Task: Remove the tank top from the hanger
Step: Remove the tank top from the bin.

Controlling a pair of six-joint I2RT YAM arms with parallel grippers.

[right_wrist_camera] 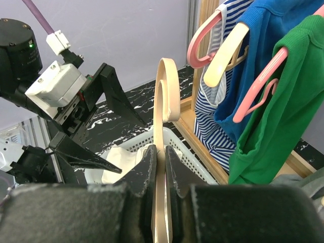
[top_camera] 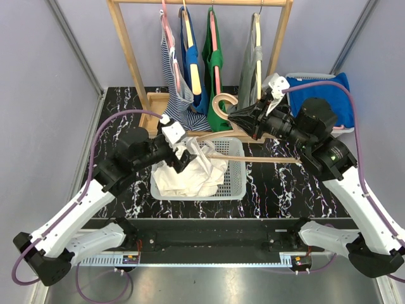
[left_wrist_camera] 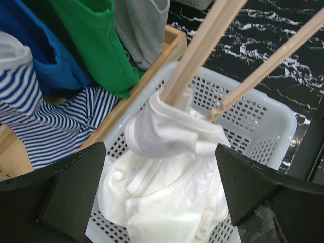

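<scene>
The white tank top (top_camera: 190, 174) lies bunched in the white basket (top_camera: 237, 183), one part still wrapped over the end of the wooden hanger (top_camera: 221, 104). My right gripper (top_camera: 237, 118) is shut on the hanger's neck just below the hook, seen in the right wrist view (right_wrist_camera: 161, 162). The hanger (right_wrist_camera: 163, 91) slopes down into the basket. My left gripper (top_camera: 183, 152) is open above the tank top (left_wrist_camera: 167, 202). Its fingers (left_wrist_camera: 76, 192) stand on either side of the cloth without touching it. The hanger's bars (left_wrist_camera: 197, 50) enter the cloth from above.
A wooden clothes rack (top_camera: 126, 44) stands behind the basket with striped (top_camera: 174, 88), blue (top_camera: 190, 63), green (top_camera: 216, 69) and grey (top_camera: 252, 63) garments on hangers. A bin with blue cloth (top_camera: 329, 95) sits at the back right. The rack's wooden base (left_wrist_camera: 147, 86) borders the basket.
</scene>
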